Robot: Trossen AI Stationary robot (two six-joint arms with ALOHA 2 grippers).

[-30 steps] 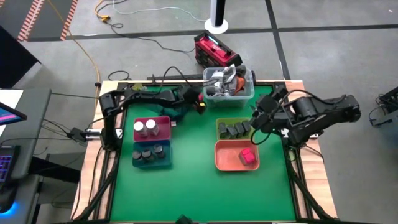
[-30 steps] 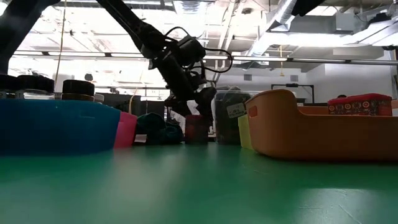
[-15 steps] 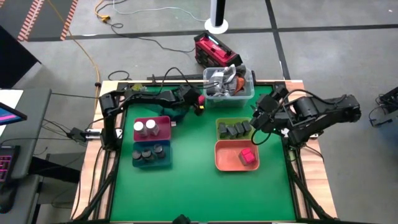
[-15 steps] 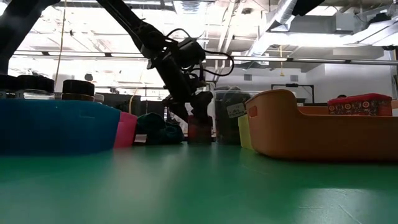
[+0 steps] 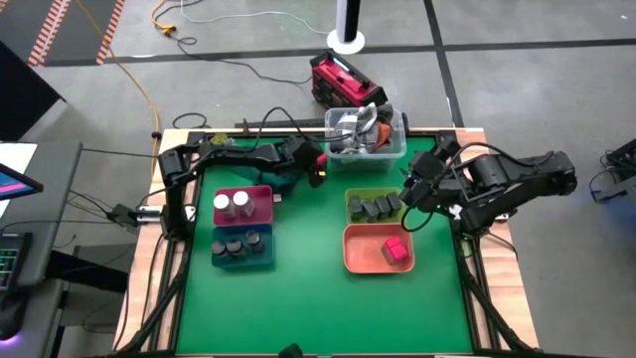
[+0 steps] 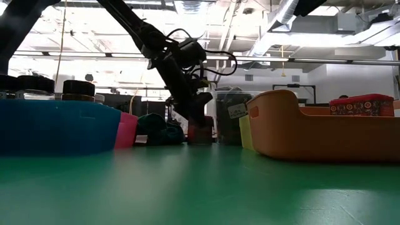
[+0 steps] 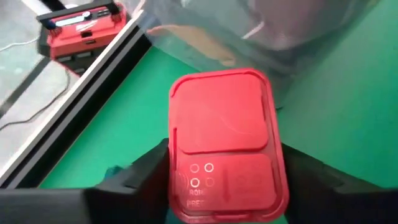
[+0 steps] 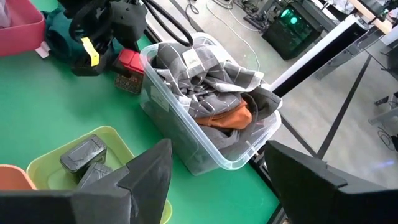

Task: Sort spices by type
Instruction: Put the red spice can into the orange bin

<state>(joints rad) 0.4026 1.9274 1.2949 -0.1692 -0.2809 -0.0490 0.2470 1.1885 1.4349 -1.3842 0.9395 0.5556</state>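
A pink cube (image 7: pixel 221 118) with a red lid stands on the green table right beside the clear tub (image 5: pixel 365 139), at the far middle. My left gripper (image 5: pixel 314 167) is down over it and shut on it. A second pink cube (image 5: pixel 396 250) lies in the orange tray (image 5: pixel 358 261). Dark grey blocks (image 5: pixel 376 208) fill the yellow-green tray, white-topped jars (image 5: pixel 233 204) the magenta tray, dark jars (image 5: pixel 238 246) the blue tray. My right gripper (image 5: pixel 409 194) hangs open by the yellow-green tray's right end, nothing between its fingers. My left gripper pinches the pink cube by two opposite sides (image 7: pixel 177 180), just under its lid, one finger (image 7: pixel 146 177) on each side. The fingers come slanting down from the table's left. The cube stands upright with its base on the table (image 6: pixel 200 140).
The clear tub holds grey cloth and an orange piece (image 8: pixel 227 115). A dark teal bundle (image 5: pixel 283 179) lies under my left arm. The four trays take up the table's middle; bare green surface (image 5: pixel 318 308) lies toward the near edge.
My left gripper has closed on the pink cube beside the tub, from open fingers already down at it. The cube has stayed in place on the table.
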